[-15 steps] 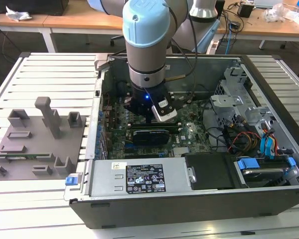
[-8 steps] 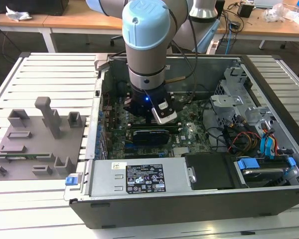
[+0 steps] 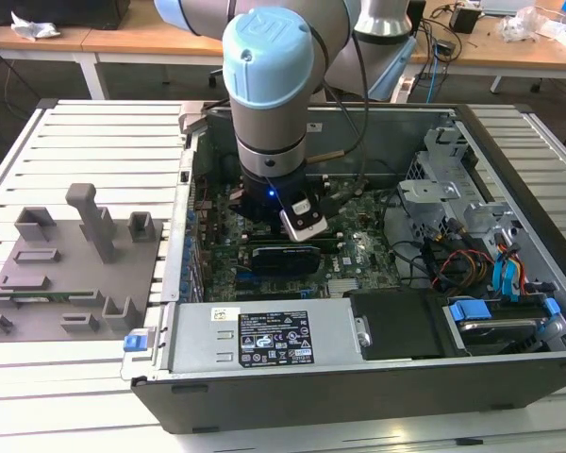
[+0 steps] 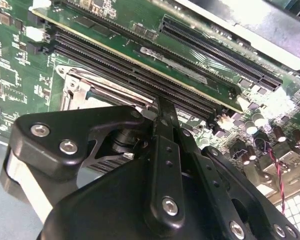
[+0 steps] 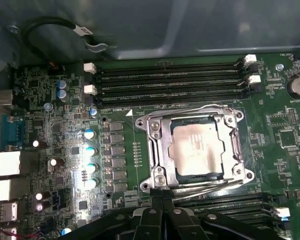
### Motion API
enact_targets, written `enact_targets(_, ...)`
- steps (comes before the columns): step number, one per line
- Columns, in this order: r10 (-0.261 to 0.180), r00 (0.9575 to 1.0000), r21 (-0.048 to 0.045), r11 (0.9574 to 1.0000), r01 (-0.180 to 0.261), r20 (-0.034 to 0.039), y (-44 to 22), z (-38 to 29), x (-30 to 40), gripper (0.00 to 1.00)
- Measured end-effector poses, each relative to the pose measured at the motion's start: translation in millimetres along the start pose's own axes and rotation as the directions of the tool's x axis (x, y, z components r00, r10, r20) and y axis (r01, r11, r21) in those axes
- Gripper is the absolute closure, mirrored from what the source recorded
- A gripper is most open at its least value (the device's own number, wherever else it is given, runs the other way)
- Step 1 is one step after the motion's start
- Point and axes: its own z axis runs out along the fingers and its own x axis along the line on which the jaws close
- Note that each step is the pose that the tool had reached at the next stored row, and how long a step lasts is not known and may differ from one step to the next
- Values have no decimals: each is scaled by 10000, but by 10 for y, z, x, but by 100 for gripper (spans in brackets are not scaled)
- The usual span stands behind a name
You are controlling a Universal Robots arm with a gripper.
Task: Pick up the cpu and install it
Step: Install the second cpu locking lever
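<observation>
Slatted white bench (image 3: pixel 94 123) w/ open PC case (image 3: pixel 377 377); arm down inside over the board. Cpu (image 5: pixel 197 147) sits in the socket (image 5: pixel 157 150), frame around it, flat. Gripper (image 5: pixel 162 202) just beside socket's edge, fingers pressed together, holding nothing.

A white table (image 3: pixel 75 132) with long grooves holds an open computer case (image 3: pixel 509 377) and a flat grey tray (image 3: pixel 38 283).
</observation>
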Motion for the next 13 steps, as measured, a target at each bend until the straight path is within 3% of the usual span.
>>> enact_targets(5, 24, 10000, -286, 9996, -24, -24, -8, 23, 34, 89)
enact_targets(10, 38, 10000, -497, 9988, -40, -36, -16, 56, 65, 89)
enact_targets(13, 43, 10000, -558, 9984, -46, -46, -22, 74, 79, 89)
